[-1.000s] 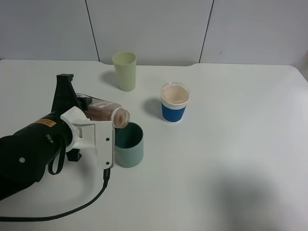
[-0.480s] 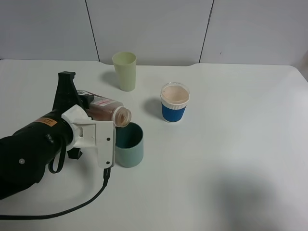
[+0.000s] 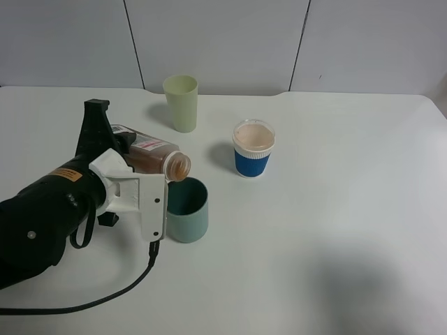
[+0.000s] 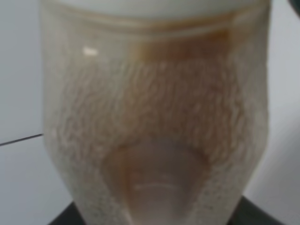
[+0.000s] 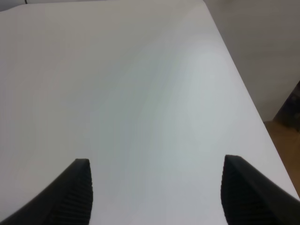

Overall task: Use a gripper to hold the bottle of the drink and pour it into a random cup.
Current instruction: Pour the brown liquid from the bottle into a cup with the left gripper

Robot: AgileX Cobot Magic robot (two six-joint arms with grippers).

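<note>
Small clear plastic bottle [image 3: 150, 155], squarish body, wide capless neck, pink-and-white label on the upward face. Tipped almost level above the counter [image 3: 349, 209], with the open mouth lowest and poised just over the near-left rim of the teal cup [image 3: 187, 211]. Brown drink [image 3: 143, 163] pooled along the lower side of the body, up to the neck. In the left wrist view, bottle [image 4: 154, 117] filling the picture at close range: blurred, with tea-coloured, foamy-looking liquid behind the clear wall.

Left gripper [image 3: 112, 143] clamped on the bottle's base end, fingers closed tight against it. Bulky black housing with white parts and an orange label, and a black cable [image 3: 105, 300] trailing over the counter.

Teal cup upright, dark inside, touching nothing on the counter. Behind it, a pale yellow-green tumbler [image 3: 181, 102], upright. To the right, a blue-sleeved paper cup [image 3: 253, 148], upright, with pale contents.

Right gripper [image 5: 157, 187] above bare counter, dark ribbed fingers [image 5: 77, 192] spread wide with nothing between them.
</note>
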